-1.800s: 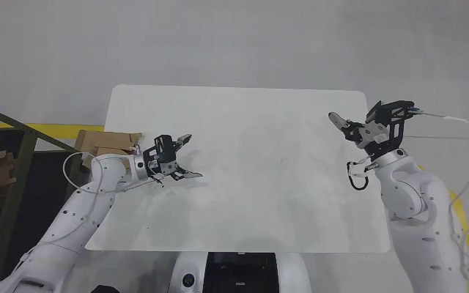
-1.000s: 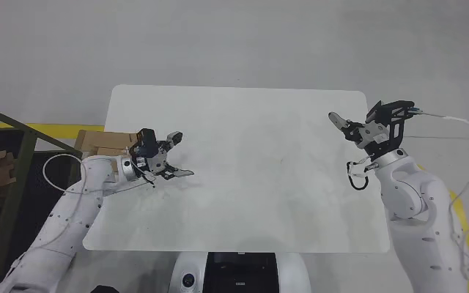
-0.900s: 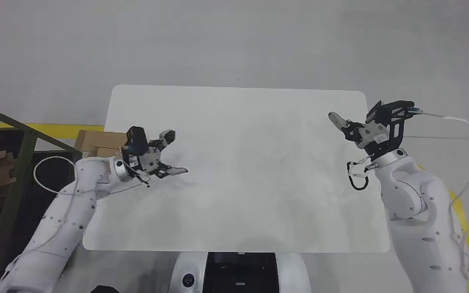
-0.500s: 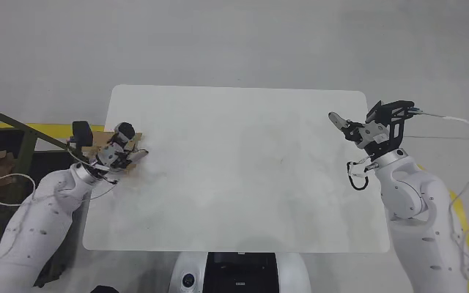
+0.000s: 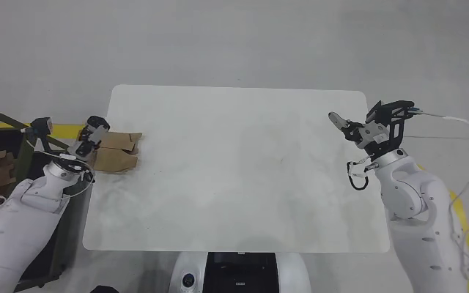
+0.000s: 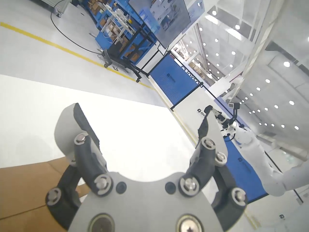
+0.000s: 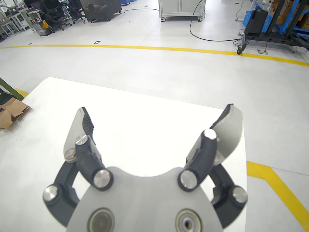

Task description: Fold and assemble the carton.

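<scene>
The carton (image 5: 117, 151) is flat brown cardboard lying across the table's left edge, partly hanging off it. My left gripper (image 5: 95, 132) hovers over the carton's outer end; in the left wrist view the left gripper (image 6: 142, 121) is open with nothing between its fingers, and cardboard (image 6: 29, 184) lies just beneath one finger. My right gripper (image 5: 341, 123) hangs above the table's far right side, open and holding nothing. In the right wrist view the right gripper (image 7: 157, 119) faces across the table, and the carton (image 7: 12, 113) lies far off at the opposite edge.
The white table (image 5: 242, 183) is bare apart from the carton. A dark green frame (image 5: 22, 135) with more cardboard stands just beyond the left edge. A yellow floor line (image 7: 154, 48) runs behind the table.
My left arm has swung from the table's left-middle out to the left edge, over the carton, gripper still open. The right arm has not moved.
</scene>
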### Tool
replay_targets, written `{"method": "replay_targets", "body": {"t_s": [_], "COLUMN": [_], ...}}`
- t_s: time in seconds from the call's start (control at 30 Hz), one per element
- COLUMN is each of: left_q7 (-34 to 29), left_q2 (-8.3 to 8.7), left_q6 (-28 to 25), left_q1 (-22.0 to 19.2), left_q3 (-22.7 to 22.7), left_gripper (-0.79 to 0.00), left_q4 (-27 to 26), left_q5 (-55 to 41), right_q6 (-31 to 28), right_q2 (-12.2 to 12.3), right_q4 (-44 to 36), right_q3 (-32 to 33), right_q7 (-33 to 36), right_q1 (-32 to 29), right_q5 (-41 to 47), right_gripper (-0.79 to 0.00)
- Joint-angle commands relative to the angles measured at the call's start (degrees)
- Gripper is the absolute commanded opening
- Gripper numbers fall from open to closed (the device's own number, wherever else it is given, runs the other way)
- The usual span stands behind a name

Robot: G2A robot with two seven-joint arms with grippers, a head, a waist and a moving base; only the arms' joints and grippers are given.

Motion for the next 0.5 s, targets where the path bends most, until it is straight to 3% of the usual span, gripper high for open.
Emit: {"method": "replay_targets", "body": {"t_s": [0.0,0.37,0.47], "left_q7": [-0.1,-0.1,-0.6], "left_q2": [0.0,0.0,-0.11], "left_q6": [0.0,0.0,2.1], "left_q1": [0.0,0.0,0.1], "left_q3": [0.0,0.0,-0.7], "left_gripper": [0.0,0.0,0.0], "left_q4": [0.0,0.0,-0.2], "left_q5": [0.9,0.9,1.3], "right_q6": [0.0,0.0,0.0], "right_q2": [0.0,0.0,0.0], "right_q4": [0.0,0.0,0.0], "right_q3": [0.0,0.0,0.0], "right_q7": [0.0,0.0,0.0], "right_q1": [0.0,0.0,0.0], "right_q5": [0.0,0.0,0.0], "right_gripper": [0.0,0.0,0.0]}}
